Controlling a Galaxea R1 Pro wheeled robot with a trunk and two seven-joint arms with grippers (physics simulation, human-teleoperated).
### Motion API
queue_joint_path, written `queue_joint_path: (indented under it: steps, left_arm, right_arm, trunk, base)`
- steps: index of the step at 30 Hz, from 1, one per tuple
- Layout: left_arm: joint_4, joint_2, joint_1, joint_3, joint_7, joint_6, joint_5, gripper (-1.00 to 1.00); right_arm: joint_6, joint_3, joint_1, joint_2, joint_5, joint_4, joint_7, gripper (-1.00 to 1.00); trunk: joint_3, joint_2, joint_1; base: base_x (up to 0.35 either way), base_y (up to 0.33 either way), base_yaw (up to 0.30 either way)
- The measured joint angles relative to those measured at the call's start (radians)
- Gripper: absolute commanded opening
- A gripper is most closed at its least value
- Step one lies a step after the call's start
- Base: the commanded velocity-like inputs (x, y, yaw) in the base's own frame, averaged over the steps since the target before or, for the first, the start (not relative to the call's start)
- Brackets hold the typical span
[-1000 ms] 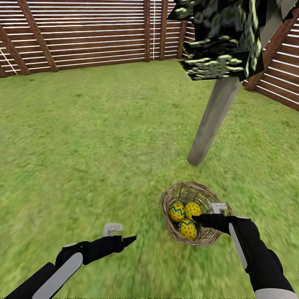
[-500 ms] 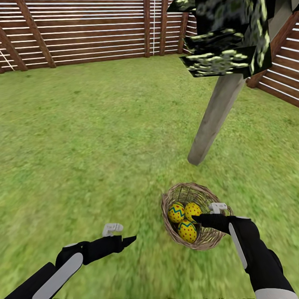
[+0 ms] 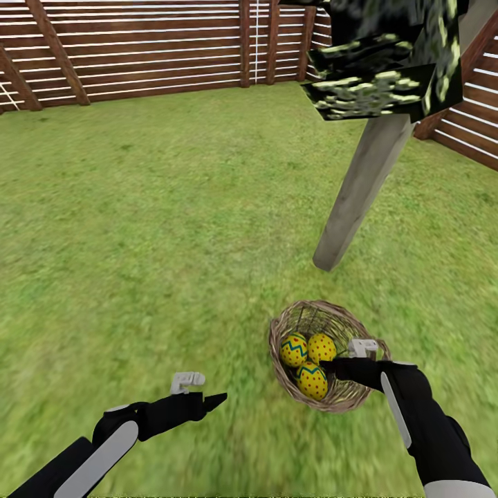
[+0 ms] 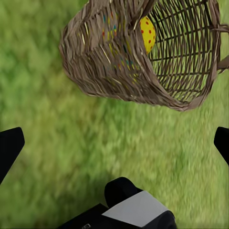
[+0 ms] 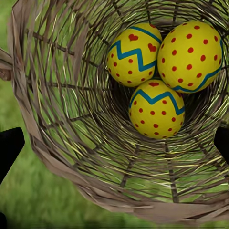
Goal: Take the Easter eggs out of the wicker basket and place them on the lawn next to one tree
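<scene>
The wicker basket (image 3: pixel 325 325) sits on the lawn (image 3: pixel 159 228) just short of the tree trunk (image 3: pixel 356 194). Three yellow Easter eggs lie together inside it: one (image 3: pixel 294 349) with a blue zigzag, one (image 3: pixel 321 347) beside it, and one (image 3: pixel 312 381) nearest me. The right wrist view looks straight into the basket (image 5: pixel 57 119) at the eggs (image 5: pixel 155 109). My right gripper (image 3: pixel 326 364) reaches over the basket's near right rim, open (image 5: pixel 114 145), apart from the eggs. My left gripper (image 3: pixel 216 400) hovers open over grass left of the basket (image 4: pixel 119 71), holding nothing (image 4: pixel 114 143).
Dark angular foliage (image 3: pixel 387 55) hangs over the leaning trunk. A brown slatted fence (image 3: pixel 138 48) closes the far side, and more fence (image 3: pixel 470 117) runs along the right. Wide grass stretches left of the basket and ahead.
The whole head picture has shifted slightly, so the camera moved. Both arms, the basket and the eggs keep their places.
</scene>
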Motion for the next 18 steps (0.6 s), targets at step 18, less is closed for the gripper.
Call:
queue_joint_path:
  steps: [18]
  left_arm:
    - [0.000,-0.001,0.000,-0.001,0.000,0.000,-0.005,1.00]
  right_arm:
    - [0.000,-0.003,0.000,0.000,0.000,0.013,0.000,1.00]
  trunk:
    - [-0.029,0.000,0.000]
  base:
    - [0.100,0.000,0.000]
